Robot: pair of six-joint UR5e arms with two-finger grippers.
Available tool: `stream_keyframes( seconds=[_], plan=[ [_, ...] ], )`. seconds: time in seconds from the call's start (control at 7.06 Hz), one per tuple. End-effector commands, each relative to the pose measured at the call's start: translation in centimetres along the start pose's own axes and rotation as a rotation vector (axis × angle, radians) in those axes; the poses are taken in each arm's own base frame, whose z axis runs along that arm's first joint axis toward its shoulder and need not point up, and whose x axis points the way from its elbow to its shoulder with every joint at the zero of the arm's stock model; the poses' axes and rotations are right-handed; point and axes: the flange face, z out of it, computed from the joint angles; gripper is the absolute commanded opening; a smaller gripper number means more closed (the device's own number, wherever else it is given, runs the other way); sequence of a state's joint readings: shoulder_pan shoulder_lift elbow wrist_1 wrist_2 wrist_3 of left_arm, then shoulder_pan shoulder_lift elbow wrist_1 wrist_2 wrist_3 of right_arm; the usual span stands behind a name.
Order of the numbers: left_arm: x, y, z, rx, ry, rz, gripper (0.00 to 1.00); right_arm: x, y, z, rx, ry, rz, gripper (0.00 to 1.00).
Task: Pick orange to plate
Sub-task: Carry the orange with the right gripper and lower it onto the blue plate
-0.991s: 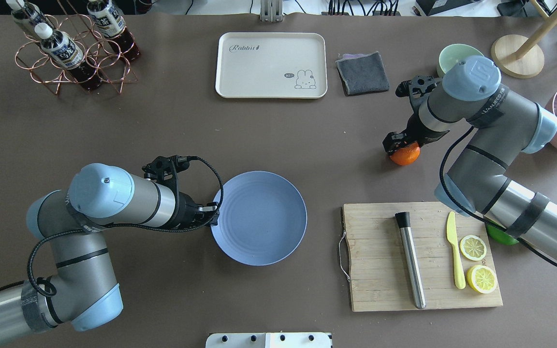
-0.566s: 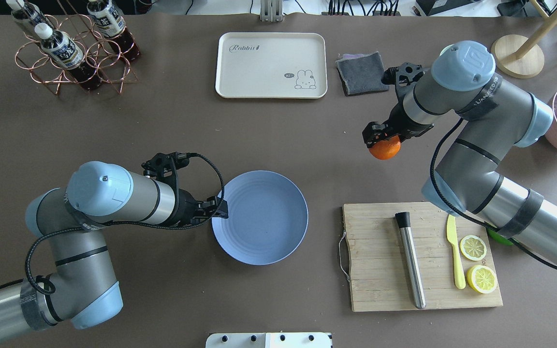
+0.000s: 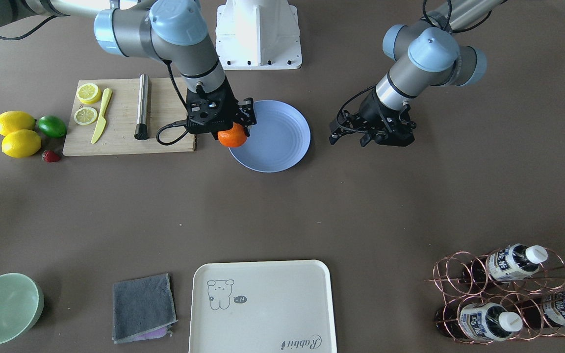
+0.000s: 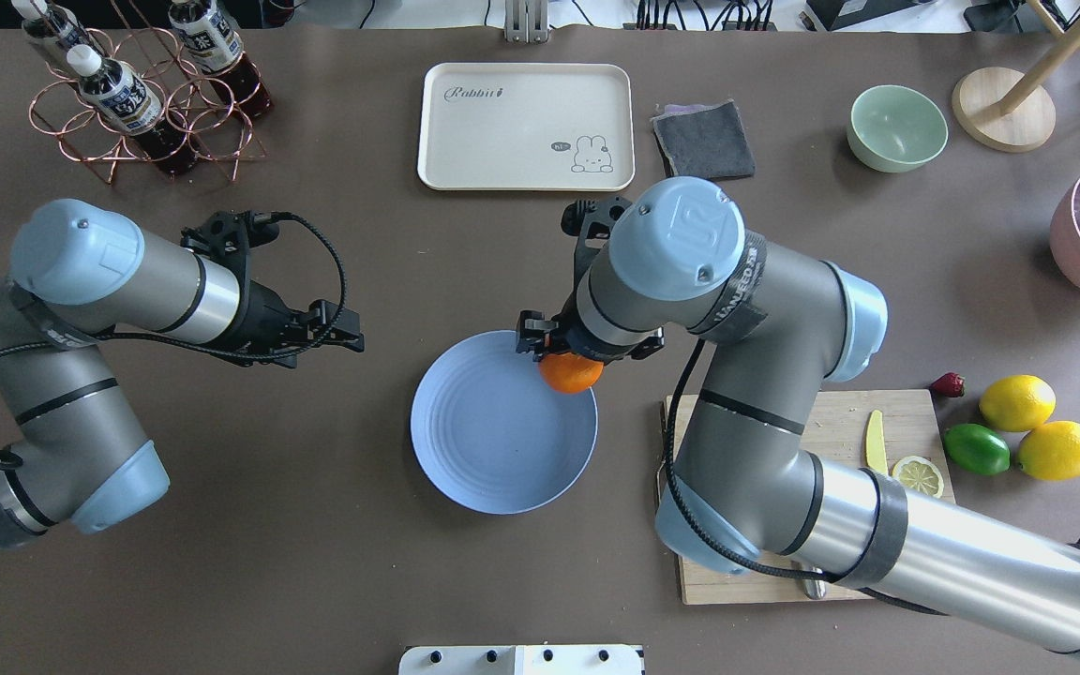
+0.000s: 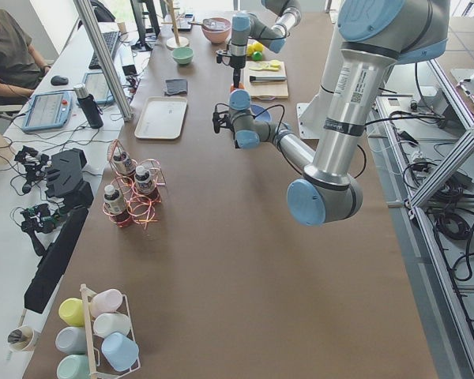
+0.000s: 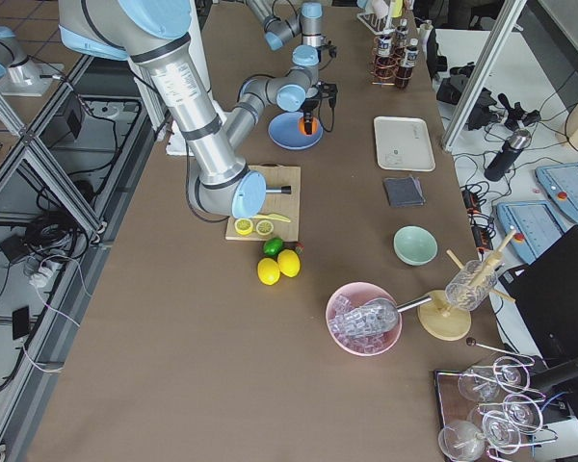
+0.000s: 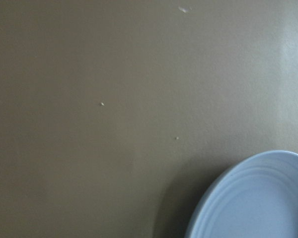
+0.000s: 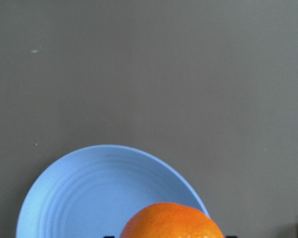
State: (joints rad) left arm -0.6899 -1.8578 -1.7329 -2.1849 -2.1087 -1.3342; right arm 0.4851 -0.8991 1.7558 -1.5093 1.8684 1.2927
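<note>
The orange (image 4: 574, 376) hangs just above the far right rim of the periwinkle-blue plate (image 4: 493, 441), with my right gripper (image 4: 566, 362) shut on it from above. In the front-facing view the orange (image 3: 232, 138) overlaps the plate's edge (image 3: 282, 142) nearest the cutting board. The right wrist view shows the orange's top (image 8: 171, 220) low in frame, with the plate (image 8: 99, 188) beneath it. My left gripper (image 4: 345, 332) stands open and holds nothing, a short way left of the plate and apart from it. The left wrist view catches only a corner of the plate (image 7: 258, 198).
A bamboo cutting board (image 3: 120, 117) with knife, steel rod and lemon slices lies right of the plate, partly under my right arm. Two lemons (image 4: 1018, 401), a lime (image 4: 976, 448) and a strawberry (image 4: 946, 384) sit beyond it. The cream tray (image 4: 526, 127), grey cloth (image 4: 704, 141), green bowl (image 4: 896, 127) and bottle rack (image 4: 137, 94) stand at the far side.
My right arm has carried the orange leftward and nearer, from the far right of the table to the plate's rim. My left gripper has drawn back left, away from the plate.
</note>
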Motion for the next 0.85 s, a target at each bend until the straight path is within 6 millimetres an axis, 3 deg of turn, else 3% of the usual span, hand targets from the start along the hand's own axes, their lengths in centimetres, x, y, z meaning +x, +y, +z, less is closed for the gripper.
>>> stream_keyframes(
  seconds=[0.0, 0.28, 0.71],
  plan=[
    [-4.8, -2.0, -1.8, -0.016, -0.031, 0.026, 0.97, -4.1, 4.7, 3.6, -0.010, 0.034, -0.002, 0.00],
    [-5.4, -1.9, -1.9, -0.006, -0.037, 0.022, 0.97, -5.5, 5.8, 5.8, -0.030, 0.053, -0.010, 0.00],
    [-5.3, -1.7, -2.2, -0.004, -0.034, 0.023, 0.97, -4.9, 6.5, 8.0, -0.038, 0.093, -0.012, 0.00]
  ],
)
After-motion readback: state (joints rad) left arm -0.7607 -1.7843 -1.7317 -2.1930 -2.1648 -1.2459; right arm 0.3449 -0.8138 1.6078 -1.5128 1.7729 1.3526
